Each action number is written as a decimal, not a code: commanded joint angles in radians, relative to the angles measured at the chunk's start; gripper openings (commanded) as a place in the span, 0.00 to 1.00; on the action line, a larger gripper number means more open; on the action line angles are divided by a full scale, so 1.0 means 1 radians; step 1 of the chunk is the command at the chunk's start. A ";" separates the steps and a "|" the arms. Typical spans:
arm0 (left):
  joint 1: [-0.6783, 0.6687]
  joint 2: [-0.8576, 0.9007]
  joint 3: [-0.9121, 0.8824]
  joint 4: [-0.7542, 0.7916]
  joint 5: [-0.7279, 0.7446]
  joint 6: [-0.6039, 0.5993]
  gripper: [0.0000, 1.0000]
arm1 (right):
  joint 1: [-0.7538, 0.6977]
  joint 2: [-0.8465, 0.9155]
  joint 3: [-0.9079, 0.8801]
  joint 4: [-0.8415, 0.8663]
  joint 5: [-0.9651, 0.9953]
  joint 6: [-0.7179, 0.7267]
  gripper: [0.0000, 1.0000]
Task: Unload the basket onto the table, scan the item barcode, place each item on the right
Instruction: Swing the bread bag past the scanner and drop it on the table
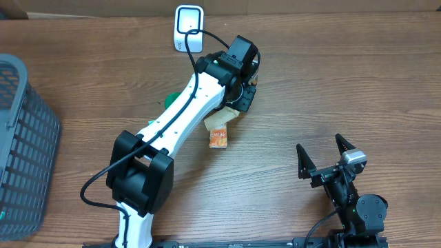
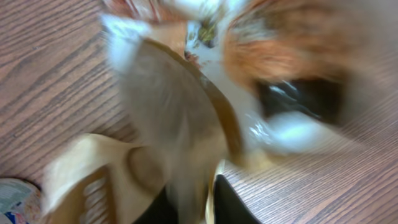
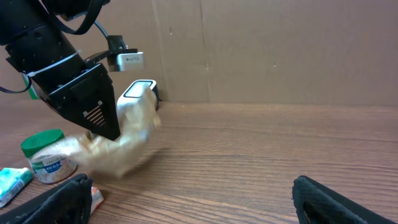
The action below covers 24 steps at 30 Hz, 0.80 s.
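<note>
A tan, crinkly bag (image 1: 217, 124) hangs below my left gripper (image 1: 238, 103), a little in front of the white scanner (image 1: 188, 29). In the left wrist view the bag (image 2: 174, 112) is smeared with motion while the wood around it is sharp. A thin edge of it lies between the dark fingers of the left gripper (image 2: 209, 190), and how far those stand apart is too blurred to read. The right wrist view shows the bag (image 3: 121, 143) blurred under the left gripper (image 3: 109, 134), beside the scanner (image 3: 138, 89). My right gripper (image 1: 320, 145) stands wide open and empty near the front right.
An orange packet (image 1: 219, 140) lies on the table just below the bag. A green-lidded jar (image 3: 45, 155) and a teal packet (image 3: 12, 183) sit to the left. A grey basket (image 1: 21, 145) fills the far left edge. A cardboard wall stands behind the scanner.
</note>
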 commanded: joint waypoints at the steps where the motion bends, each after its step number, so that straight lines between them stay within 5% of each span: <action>1: -0.018 0.005 -0.003 -0.006 -0.010 -0.008 0.59 | 0.006 -0.006 -0.011 0.006 0.007 0.001 1.00; 3: -0.026 0.005 -0.003 -0.006 -0.010 -0.008 0.93 | 0.006 -0.006 -0.011 0.006 0.007 0.001 1.00; 4: -0.028 0.005 -0.003 -0.006 -0.010 -0.007 1.00 | 0.006 -0.006 -0.011 0.006 0.007 0.001 1.00; 16: -0.013 0.003 0.014 -0.016 0.062 -0.006 1.00 | 0.006 -0.006 -0.011 0.006 0.007 0.001 1.00; 24: 0.054 0.002 0.325 -0.219 0.061 0.001 1.00 | 0.006 -0.006 -0.011 0.006 0.007 0.001 1.00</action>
